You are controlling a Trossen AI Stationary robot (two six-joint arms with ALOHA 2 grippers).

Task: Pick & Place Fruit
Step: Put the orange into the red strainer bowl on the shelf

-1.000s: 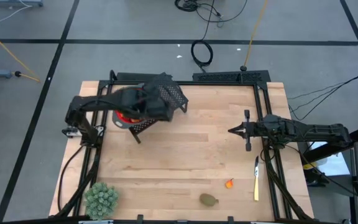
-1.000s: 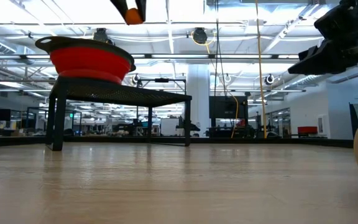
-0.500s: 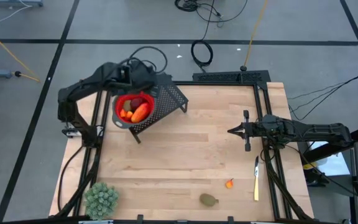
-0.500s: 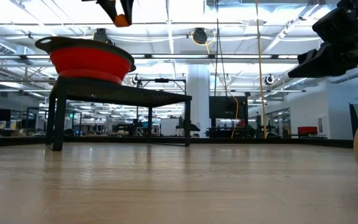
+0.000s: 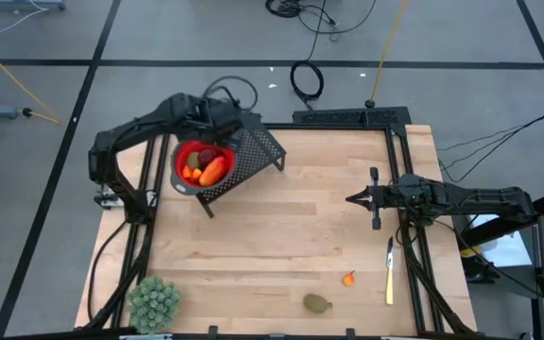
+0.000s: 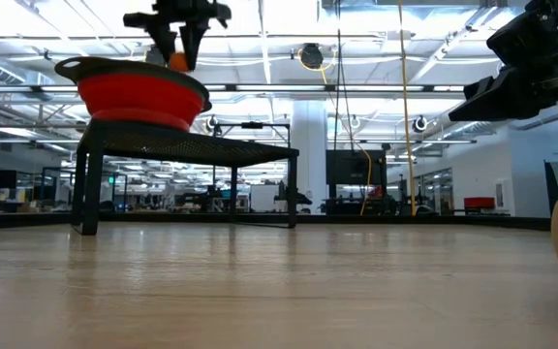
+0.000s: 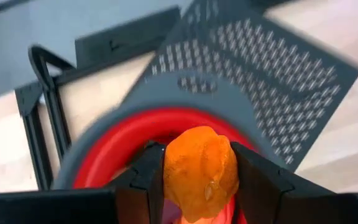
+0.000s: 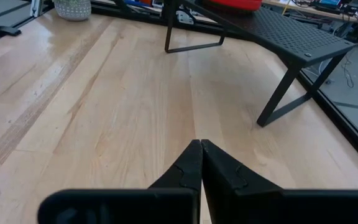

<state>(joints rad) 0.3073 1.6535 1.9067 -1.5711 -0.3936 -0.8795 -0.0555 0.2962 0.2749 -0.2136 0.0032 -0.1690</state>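
Observation:
A red bowl [image 5: 185,162] stands on a black perforated stand [image 5: 258,146] at the table's far left. It holds a long red-orange piece [image 5: 212,171], a dark red ball [image 5: 207,153] and a small orange bit. My left gripper [image 6: 176,44] hangs over the bowl's far side, shut on an orange fruit piece [image 7: 199,169] just above the rim [image 6: 134,70]. A brownish-green oval [image 5: 317,303] and a tiny orange bit [image 5: 348,278] lie near the table's near edge. My right gripper [image 8: 201,155] waits shut above the table's right side. My left gripper pinches the orange fruit piece [image 7: 191,149] between its two fingers [image 7: 149,180], one on either side. The fingers come from above, pointing down. The piece is lifted clear and hangs at the fingertips just over the red bowl [image 7: 123,134].
A pale green spiky plant [image 5: 154,302] sits at the near left corner. A thin yellow-handled tool [image 5: 389,272] lies near the right rail. A black frame [image 5: 395,142] borders the table. Bare wood spreads across the middle, between the stand and the right arm [image 5: 461,198].
My left arm has swung from lying over the bowl toward the table's far edge, baring the bowl from above. Its gripper has stayed shut on the orange piece and has kept about the same height. The right arm has kept still.

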